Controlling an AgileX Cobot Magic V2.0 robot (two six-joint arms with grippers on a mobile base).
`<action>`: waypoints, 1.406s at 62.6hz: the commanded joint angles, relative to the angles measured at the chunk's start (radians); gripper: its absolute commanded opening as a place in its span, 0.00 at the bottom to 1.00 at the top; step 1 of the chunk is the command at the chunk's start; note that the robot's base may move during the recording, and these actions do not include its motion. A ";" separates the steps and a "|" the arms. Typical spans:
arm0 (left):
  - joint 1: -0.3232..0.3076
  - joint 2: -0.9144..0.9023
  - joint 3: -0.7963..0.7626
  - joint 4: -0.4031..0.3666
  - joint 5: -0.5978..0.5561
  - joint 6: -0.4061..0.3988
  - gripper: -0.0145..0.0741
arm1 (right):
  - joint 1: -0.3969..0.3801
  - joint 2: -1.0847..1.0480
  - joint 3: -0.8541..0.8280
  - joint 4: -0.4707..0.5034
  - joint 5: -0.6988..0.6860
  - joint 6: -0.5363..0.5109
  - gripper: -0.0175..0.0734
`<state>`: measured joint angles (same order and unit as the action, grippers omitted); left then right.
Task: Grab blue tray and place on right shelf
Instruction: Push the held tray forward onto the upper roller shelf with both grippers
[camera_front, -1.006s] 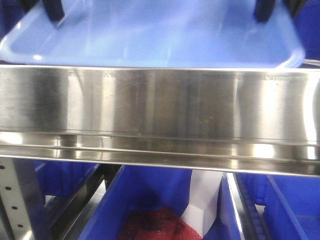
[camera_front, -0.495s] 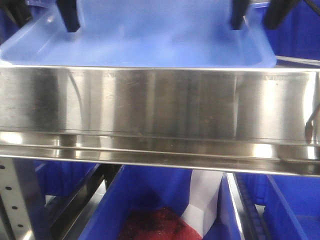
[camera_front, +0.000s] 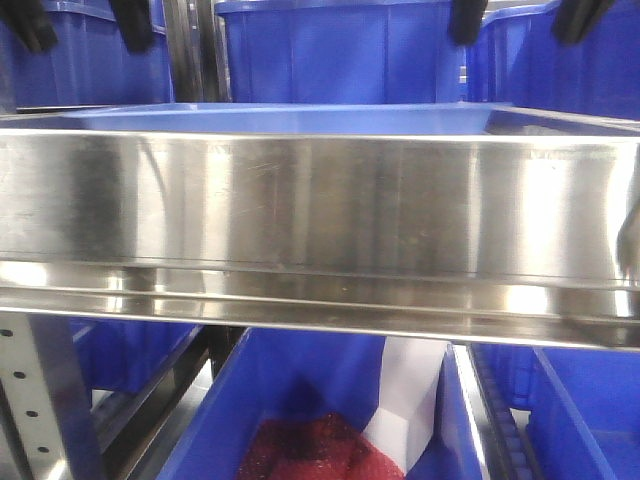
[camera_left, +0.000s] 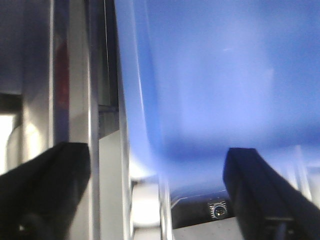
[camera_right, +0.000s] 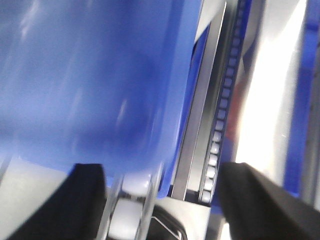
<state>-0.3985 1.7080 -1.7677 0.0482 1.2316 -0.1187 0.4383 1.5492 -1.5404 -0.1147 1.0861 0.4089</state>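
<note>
Blue tray (camera_front: 300, 118) lies flat behind the steel right shelf (camera_front: 320, 205) rail.

Deep blue storage bins (camera_front: 340, 50) behind

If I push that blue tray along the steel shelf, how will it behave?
The blue tray looks glossy plastic, so it probably slides easily on the steel shelf. Shallow and wide, lying flat, it seems unlikely to tip.

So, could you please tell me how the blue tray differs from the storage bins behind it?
The blue tray is pale periwinkle; the storage bins are darker blue. The tray is shallow, barely clearing the shelf rail; the bins rise well above it. Both are blue plastic.
</note>
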 joint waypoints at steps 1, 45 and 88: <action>-0.029 -0.127 -0.021 -0.011 -0.019 0.041 0.56 | 0.003 -0.092 -0.018 -0.025 -0.021 -0.024 0.66; -0.143 -1.052 0.862 -0.048 -0.523 0.054 0.11 | 0.142 -0.781 0.642 -0.032 -0.411 -0.188 0.21; -0.143 -1.440 1.158 -0.053 -0.616 0.054 0.11 | 0.142 -1.367 1.111 -0.032 -0.619 -0.232 0.21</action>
<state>-0.5346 0.2608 -0.5828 0.0000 0.7075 -0.0716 0.5779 0.1735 -0.4136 -0.1270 0.5436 0.1878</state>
